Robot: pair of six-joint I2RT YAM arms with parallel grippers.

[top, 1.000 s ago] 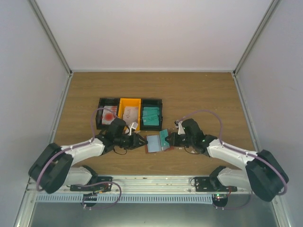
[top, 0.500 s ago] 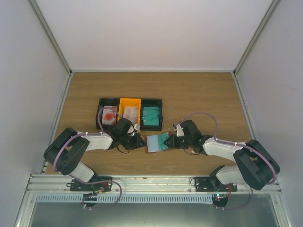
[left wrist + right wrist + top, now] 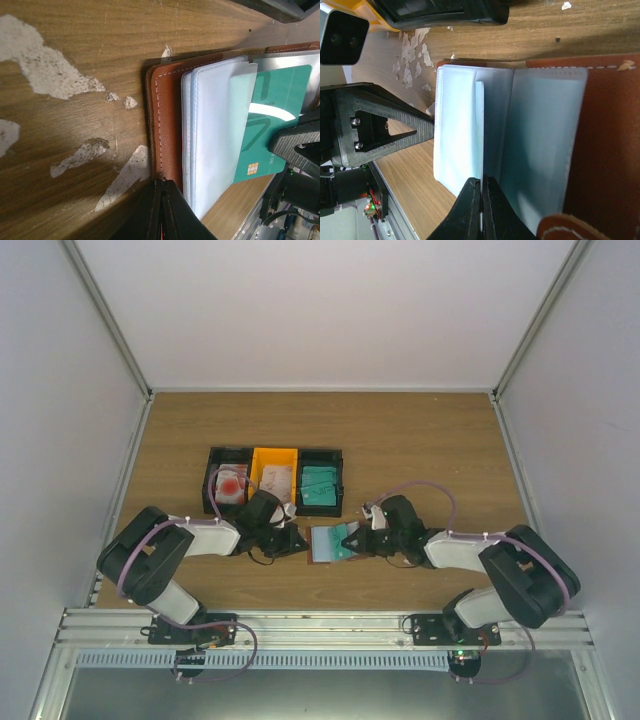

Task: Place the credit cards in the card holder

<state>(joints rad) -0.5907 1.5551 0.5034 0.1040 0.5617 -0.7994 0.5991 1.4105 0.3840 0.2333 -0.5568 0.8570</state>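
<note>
The card holder (image 3: 322, 545) lies open in front of the bins, brown leather (image 3: 167, 120) with clear sleeves (image 3: 215, 140) fanned up. My left gripper (image 3: 299, 541) is shut on the leather cover's left edge (image 3: 164, 187). My right gripper (image 3: 364, 539) is shut on a teal credit card (image 3: 347, 537), whose front end sits partly under a clear sleeve (image 3: 272, 115). In the right wrist view the card shows edge-on as a thin pale line (image 3: 481, 145) between the closed jaws (image 3: 482, 184), with the holder's brown cover (image 3: 607, 150) to the right.
Three bins stand in a row behind: a black one with a red-marked white card (image 3: 229, 486), an orange one (image 3: 274, 474) with pale cards, a black one with teal cards (image 3: 320, 483). White scraped patches (image 3: 45, 65) mark the wood. Both arms lie low near the table's front.
My left gripper has closed on the holder's left edge. The right gripper has pushed the teal card leftward into the sleeves, and both arms have folded lower.
</note>
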